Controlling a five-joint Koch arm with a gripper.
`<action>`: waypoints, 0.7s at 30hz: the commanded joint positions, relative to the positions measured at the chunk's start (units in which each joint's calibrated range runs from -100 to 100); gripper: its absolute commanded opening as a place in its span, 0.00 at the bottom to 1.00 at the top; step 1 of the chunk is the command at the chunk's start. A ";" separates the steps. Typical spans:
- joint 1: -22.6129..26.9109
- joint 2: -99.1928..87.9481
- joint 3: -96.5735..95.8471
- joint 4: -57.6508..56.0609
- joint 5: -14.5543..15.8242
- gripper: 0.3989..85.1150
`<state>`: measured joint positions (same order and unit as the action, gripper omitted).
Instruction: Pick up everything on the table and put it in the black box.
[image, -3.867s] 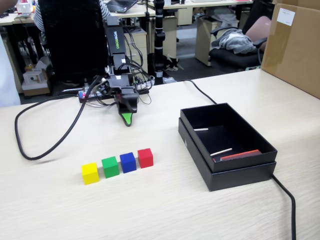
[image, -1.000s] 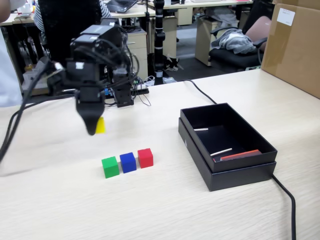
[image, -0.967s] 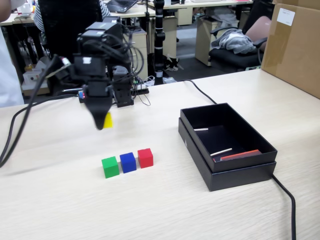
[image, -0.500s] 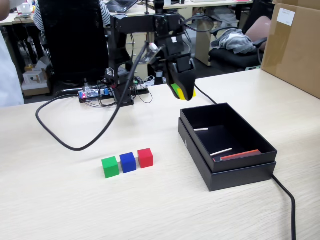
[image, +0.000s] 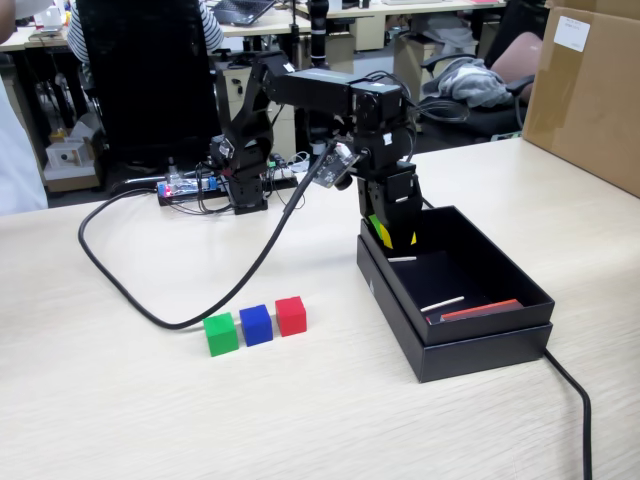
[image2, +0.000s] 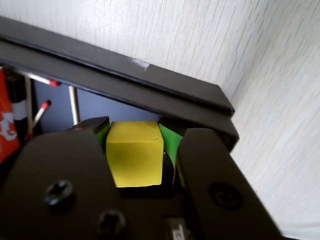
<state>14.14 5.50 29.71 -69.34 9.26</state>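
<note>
We see the jaws gripping the small yellow cube (image2: 134, 152) firmly, hanging over the far left corner of the shallow matte black cardboard box (image: 470, 350), so it can drop inside. Green cube (image: 220, 333), blue cube (image: 256, 324) and red cube (image: 290, 315) wait on the pale wood-grain tabletop (image: 120, 400).

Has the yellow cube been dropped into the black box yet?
No, the wrist view shows the yellow cube clamped in the gripper above the black box.
</note>
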 joint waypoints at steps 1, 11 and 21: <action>0.39 -0.05 3.38 -0.68 0.34 0.17; 0.24 -1.66 1.02 -2.15 0.73 0.33; -2.74 -26.21 -3.51 -2.15 -1.37 0.41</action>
<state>12.82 -9.39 24.51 -70.19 9.79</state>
